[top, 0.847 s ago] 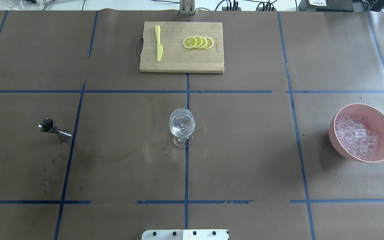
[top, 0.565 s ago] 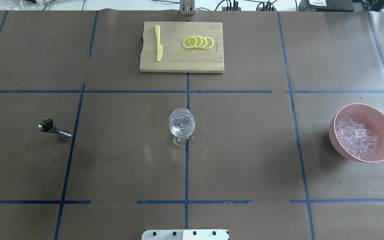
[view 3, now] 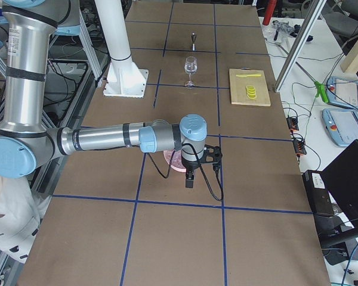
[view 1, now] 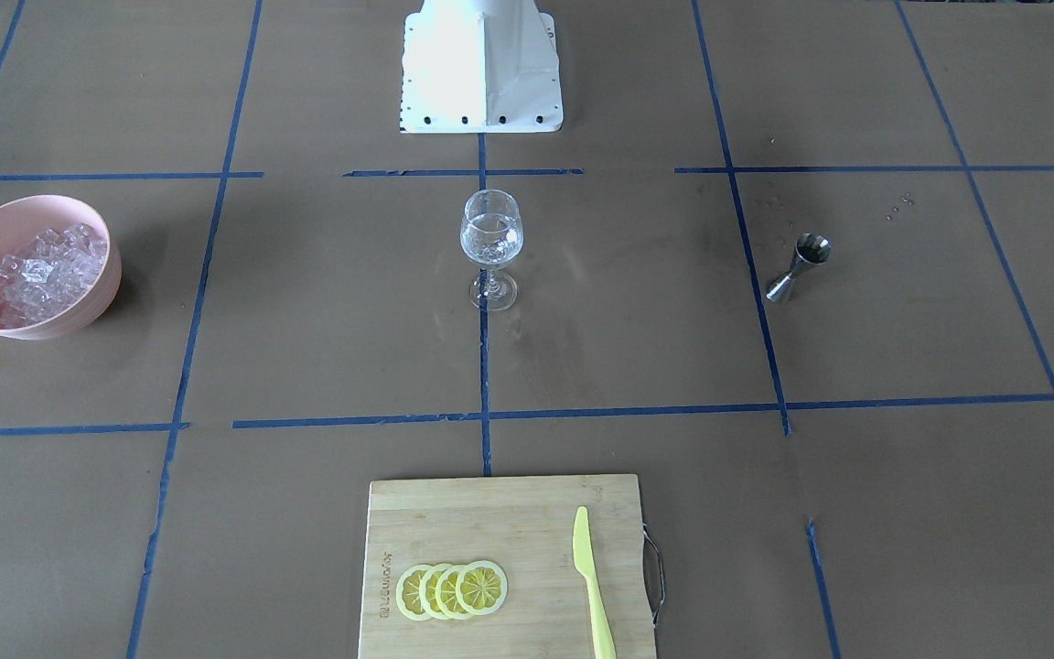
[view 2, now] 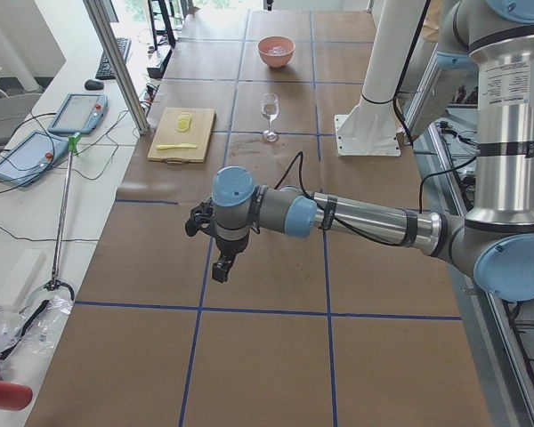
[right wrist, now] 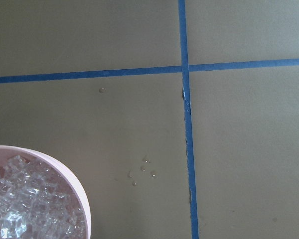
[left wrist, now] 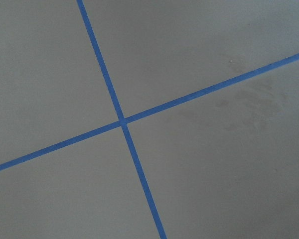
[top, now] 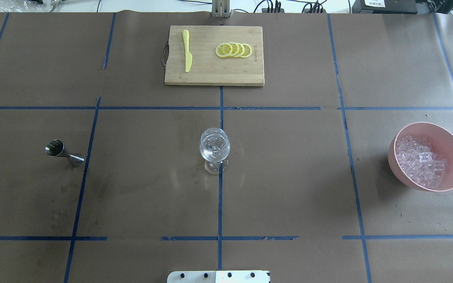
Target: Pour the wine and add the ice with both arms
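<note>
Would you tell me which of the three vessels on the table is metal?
The jigger on the robot's left: small, shiny steel, hourglass-shaped. The wine glass at centre is clear, and the bowl on the right is pink.

Bar props laid out on brown paper [top: 289, 177] gridded with blue tape [top: 220, 204]

At the far centre, a bamboo cutting board [top: 210, 70] – yellow knife [top: 187, 51] on its left half, four overlapping lemon slices [top: 234, 50] on its right. Nearer, upright on the centre tape line, a stemmed glass [top: 214, 147]; well off to the left, a steel jigger [top: 63, 152] standing just beside a tape line; well off to the right, a pink bowl [top: 452, 147].
</note>
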You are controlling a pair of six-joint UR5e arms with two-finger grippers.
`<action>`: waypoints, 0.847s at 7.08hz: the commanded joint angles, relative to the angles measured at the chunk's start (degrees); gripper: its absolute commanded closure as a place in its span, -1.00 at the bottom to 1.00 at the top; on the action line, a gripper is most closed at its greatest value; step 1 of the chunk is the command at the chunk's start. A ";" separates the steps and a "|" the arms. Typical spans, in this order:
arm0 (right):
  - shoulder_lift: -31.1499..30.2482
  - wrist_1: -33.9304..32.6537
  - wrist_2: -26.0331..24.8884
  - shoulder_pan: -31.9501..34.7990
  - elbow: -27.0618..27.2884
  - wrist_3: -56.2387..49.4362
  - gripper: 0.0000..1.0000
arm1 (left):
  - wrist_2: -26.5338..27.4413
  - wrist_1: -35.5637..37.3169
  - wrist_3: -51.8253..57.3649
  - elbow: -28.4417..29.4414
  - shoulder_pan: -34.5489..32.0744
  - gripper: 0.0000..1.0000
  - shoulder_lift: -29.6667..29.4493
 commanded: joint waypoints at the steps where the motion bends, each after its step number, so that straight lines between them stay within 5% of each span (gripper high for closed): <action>1: -0.04 0.19 2.02 0.00 0.26 0.33 -1.00 | -0.21 -0.94 -0.72 -0.37 -0.22 -1.00 0.38; 6: -0.13 4.64 2.73 -0.17 0.18 0.33 -1.00 | -5.22 -21.19 -1.77 -1.34 2.92 -1.00 2.39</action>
